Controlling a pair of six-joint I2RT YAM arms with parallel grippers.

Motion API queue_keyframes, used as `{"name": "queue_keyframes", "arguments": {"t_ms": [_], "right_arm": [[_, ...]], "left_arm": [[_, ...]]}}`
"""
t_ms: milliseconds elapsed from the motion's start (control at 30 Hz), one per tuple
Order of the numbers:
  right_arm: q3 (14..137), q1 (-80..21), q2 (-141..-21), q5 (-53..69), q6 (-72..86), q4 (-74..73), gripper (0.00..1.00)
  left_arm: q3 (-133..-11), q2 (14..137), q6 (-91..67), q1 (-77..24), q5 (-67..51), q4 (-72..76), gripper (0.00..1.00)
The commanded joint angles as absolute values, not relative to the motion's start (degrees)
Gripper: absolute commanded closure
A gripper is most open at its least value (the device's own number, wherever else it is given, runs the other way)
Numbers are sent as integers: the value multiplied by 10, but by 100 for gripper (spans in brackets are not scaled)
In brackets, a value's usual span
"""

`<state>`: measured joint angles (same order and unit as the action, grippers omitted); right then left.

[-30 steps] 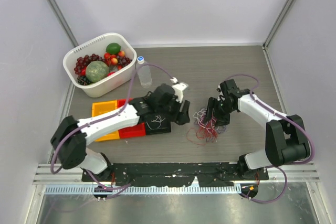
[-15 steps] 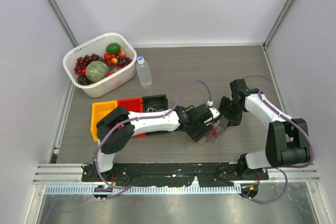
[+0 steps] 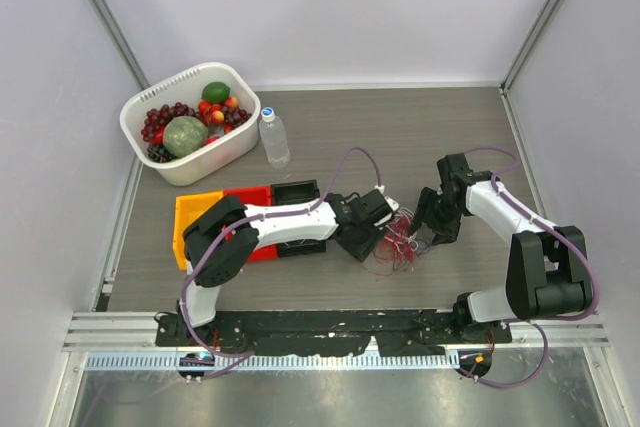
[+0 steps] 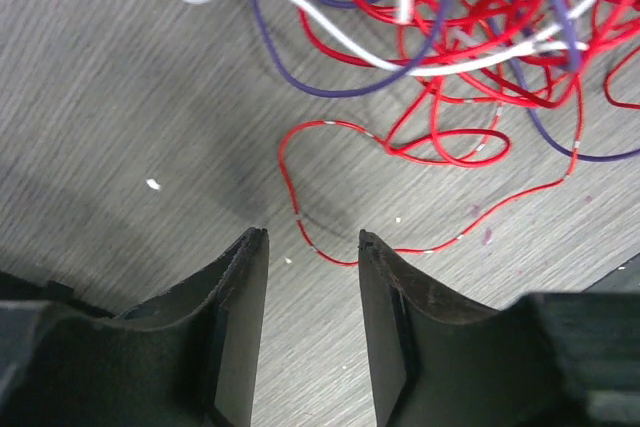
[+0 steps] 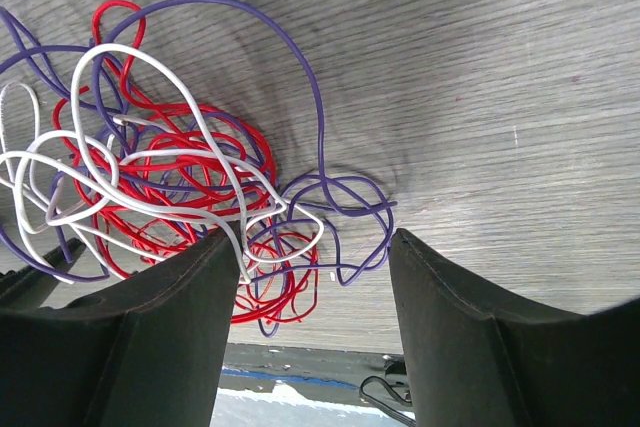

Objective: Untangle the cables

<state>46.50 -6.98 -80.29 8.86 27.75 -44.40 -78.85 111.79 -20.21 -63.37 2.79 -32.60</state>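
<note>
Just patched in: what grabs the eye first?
The knot of red, white and purple cables right of centre stands out most. The left gripper is open over a stray red loop beside it; the right gripper is open over the knot's edge. A white fruit basket sits back left.

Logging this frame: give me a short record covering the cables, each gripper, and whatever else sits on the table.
cables: one tangled pile of red, white and purple strands lying on the table, between the two arms
left gripper: open, low over the table, a red loop just ahead of its fingertips, nothing held
right gripper: open, edge of the pile between its fingers, nothing gripped
other items: fruit basket, water bottle, orange, red and black bins
task state: not yet untangled
</note>
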Motion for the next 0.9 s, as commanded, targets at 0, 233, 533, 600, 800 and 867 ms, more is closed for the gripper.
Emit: {"name": "queue_keyframes", "arguments": {"t_ms": [0,233,533,600,800,867], "right_arm": [[468,-69,-802,89,274,-438,35],[470,-69,-809,86,274,-434,35],[479,-69,-804,76,272,-438,35],[478,-69,-801,72,274,-439,35],[473,-72,-791,94,279,-431,35],[474,-76,-786,109,273,-429,35]], "left_arm": [[-781,1122,-234,-611,-46,-313,57],[-794,1157,-238,-612,-59,-349,63],[-797,1178,-224,-613,-75,-347,80],[-795,1171,-215,-618,-45,-350,88],[-778,1115,-191,-628,36,-331,100],[-766,1082,-185,-628,36,-308,100]]}}
